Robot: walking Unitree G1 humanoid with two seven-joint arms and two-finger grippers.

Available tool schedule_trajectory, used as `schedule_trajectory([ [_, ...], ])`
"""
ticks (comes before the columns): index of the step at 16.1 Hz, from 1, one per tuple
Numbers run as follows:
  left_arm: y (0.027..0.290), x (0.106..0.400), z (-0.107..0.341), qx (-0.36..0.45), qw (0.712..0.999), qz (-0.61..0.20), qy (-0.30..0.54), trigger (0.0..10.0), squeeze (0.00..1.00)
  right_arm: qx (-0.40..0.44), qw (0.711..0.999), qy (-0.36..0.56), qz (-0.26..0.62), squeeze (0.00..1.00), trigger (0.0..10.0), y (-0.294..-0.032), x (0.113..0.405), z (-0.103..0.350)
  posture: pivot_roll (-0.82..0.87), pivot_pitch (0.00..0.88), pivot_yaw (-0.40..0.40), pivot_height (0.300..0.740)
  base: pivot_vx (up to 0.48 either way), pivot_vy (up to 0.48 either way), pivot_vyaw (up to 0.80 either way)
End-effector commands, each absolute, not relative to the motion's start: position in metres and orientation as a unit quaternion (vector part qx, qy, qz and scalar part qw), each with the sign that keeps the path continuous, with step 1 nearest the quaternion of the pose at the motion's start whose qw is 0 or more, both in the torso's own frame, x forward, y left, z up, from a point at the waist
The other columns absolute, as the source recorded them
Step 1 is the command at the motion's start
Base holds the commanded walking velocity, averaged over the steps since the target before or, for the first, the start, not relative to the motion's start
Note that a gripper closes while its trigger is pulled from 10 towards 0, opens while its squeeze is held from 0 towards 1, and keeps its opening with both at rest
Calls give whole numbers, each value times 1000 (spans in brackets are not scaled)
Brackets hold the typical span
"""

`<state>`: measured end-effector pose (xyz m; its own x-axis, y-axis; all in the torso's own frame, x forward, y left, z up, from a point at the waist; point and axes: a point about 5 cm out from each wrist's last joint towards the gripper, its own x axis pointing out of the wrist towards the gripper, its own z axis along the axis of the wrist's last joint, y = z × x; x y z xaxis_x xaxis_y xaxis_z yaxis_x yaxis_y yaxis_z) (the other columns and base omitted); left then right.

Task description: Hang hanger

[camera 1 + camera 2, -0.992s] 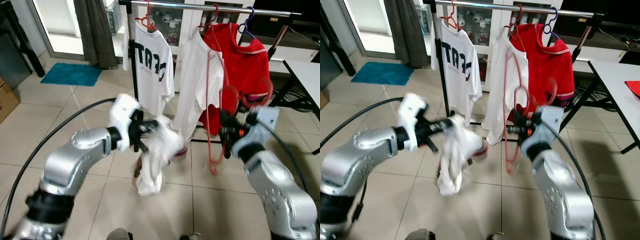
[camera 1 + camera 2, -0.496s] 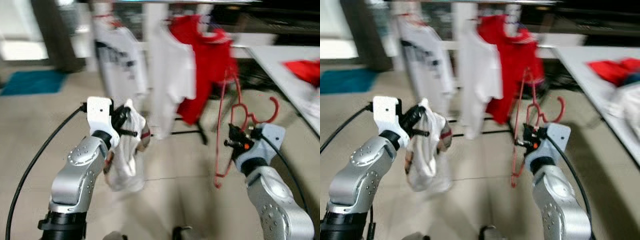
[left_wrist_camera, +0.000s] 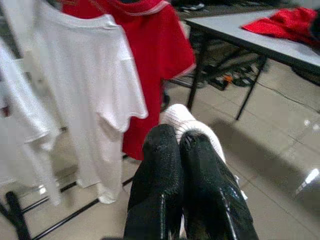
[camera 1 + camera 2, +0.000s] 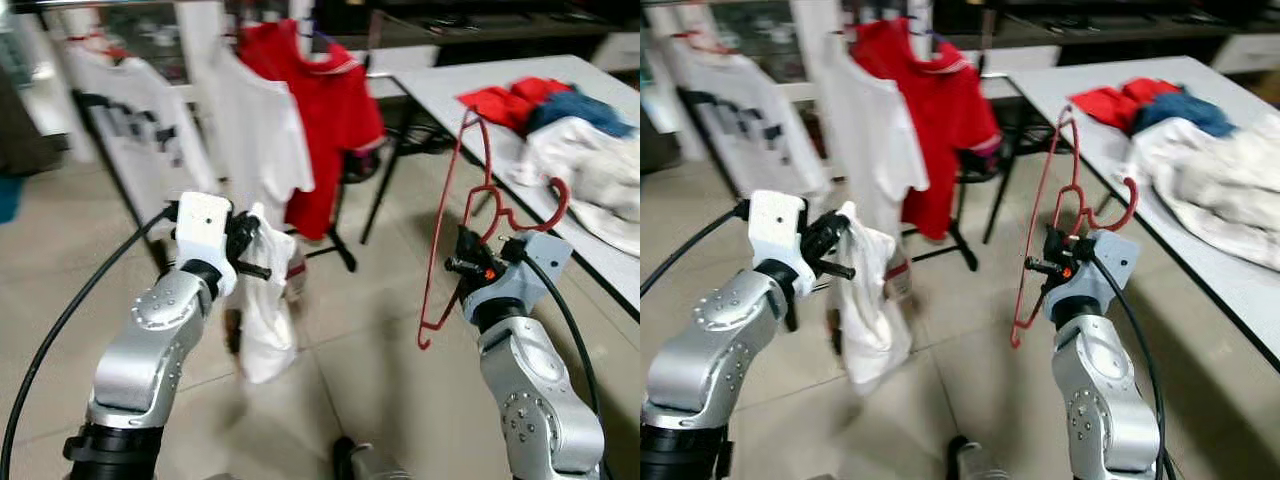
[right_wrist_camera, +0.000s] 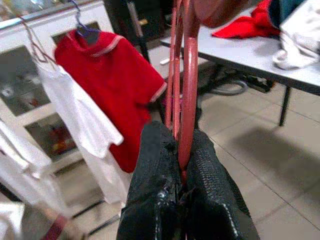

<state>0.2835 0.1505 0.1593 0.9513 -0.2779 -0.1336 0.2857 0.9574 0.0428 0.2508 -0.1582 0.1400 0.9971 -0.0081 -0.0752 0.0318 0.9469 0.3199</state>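
**Onlooker A:** Lighting is bright, even and diffuse. The glossy beige tiled floor [image 3: 280, 165] shows a small glare patch, and a soft shadow lies beneath the long white table [image 4: 1200, 230].

**Onlooker B:** Confirmed. In the head views, motion blur smears the hanging white T-shirts [image 4: 150, 140]. In the wrist views, the nearest black fingers [image 3: 165, 200] are soft-focused.

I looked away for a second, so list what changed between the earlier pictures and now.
The view has swung right from the clothes rack toward the table with piled clothes. The left gripper stays shut on the white garment, now hanging straighter. The right gripper stays shut on the red hanger.
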Motion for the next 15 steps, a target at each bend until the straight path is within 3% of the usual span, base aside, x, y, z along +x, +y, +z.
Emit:
schedule_trajectory([
  [1, 147, 280, 166, 35, 987, -146, 50, 10000, 0, 160, 986, 36, -5, 0, 10000, -157, 249, 141, 39, 81, -35, 740, 0, 0, -800],
  [4, 144, 277, 161, 22, 985, -159, 68, 10000, 0, 144, 990, 11, -6, 0, 10000, -157, 249, 145, 27, 79, -33, 740, 0, 0, -800],
  [9, 142, 281, 162, 7, 986, -151, 66, 10000, 0, 123, 991, 44, -18, 0, 10000, -159, 247, 139, 1, 85, -30, 740, 0, 0, -788],
  [15, 141, 282, 170, -40, 988, -145, 26, 10000, 0, 110, 991, 63, -31, 0, 10000, -163, 244, 136, -16, 93, -26, 740, 0, 0, -796],
])
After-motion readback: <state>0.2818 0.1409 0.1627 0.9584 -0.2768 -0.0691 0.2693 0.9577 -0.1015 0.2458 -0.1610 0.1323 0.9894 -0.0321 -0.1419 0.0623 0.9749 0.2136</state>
